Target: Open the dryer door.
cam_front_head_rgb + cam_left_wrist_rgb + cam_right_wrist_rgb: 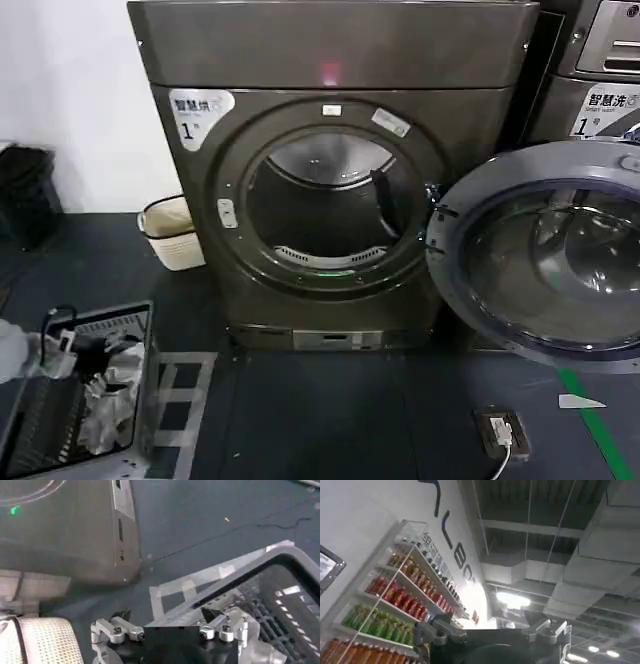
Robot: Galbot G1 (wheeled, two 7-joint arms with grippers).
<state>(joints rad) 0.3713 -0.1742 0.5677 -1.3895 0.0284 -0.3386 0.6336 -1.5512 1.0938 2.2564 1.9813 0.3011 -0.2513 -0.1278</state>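
Head view: door [545, 250] swung fully open, dryer [330, 170] drum exposed.
Step looked done; left gripper [170, 632] spread wide by basket [280, 580], right gripper [492, 632] wide, holding nothing, aimed ceilingward; best keep clear.

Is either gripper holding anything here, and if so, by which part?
Nothing is held. The left gripper hangs open over the basket; the right gripper is open, pointing at the ceiling. The dryer door stands open, untouched.

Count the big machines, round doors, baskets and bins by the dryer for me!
Machines: 2, the dryer and a second machine.
Open round doors: 1, the dryer door.
Laundry baskets: 1, dark basket.
Bins: 2, cream bin and black bin.
Total: 6
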